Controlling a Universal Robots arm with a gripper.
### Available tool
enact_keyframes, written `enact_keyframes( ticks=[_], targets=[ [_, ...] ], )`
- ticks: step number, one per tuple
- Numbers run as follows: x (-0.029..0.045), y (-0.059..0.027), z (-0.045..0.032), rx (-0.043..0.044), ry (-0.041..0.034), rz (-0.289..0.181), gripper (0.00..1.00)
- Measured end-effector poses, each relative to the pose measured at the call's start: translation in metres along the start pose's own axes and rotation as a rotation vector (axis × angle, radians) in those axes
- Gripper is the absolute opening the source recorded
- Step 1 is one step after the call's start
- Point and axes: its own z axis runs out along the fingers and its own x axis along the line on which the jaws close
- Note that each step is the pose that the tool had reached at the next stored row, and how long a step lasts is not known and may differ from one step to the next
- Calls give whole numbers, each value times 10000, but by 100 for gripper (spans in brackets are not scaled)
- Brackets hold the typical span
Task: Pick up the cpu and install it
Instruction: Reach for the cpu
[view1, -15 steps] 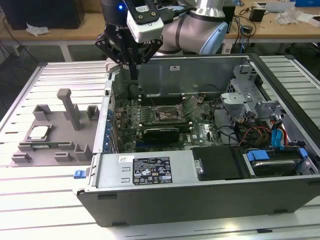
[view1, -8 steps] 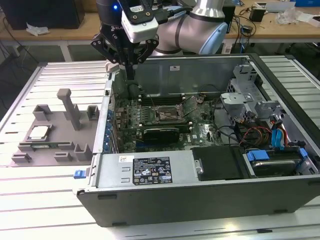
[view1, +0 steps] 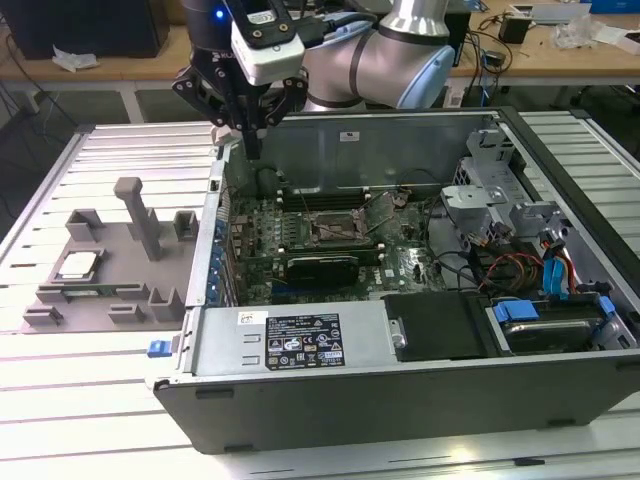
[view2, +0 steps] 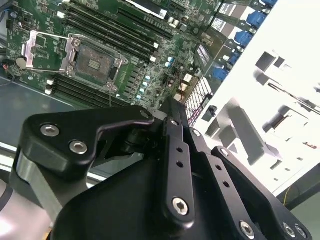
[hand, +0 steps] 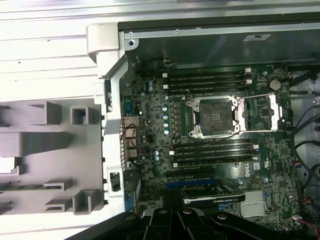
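Slatted surface (view1: 90, 400) carries the open grey computer case (view1: 400, 400), whose side wall runs just beneath the tool (view1: 250, 150). Its jaws hang closed on nothing, with free air around them. Beyond that wall, away from the tool, sits a grey holder tray (view1: 115, 262). Inside the case the socket (hand: 216, 116) lies bare, frame flipped up. The cpu (view1: 78, 265), small, silvery, dark-rimmed, lies flat on the tray, well apart from the tool.

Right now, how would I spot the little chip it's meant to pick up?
Start at the big open computer case; on the exterior view's left of it sits a grey plastic holder. The chip lies flat near the holder's end farthest from the case. It is the one shiny silver square among dull grey blocks and a tall post.
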Motion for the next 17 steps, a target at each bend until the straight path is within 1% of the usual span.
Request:
enact_keyframes(
  ticks=[17],
  targets=[
    [196,36,-2,-1,-1,1,11]
  ],
)
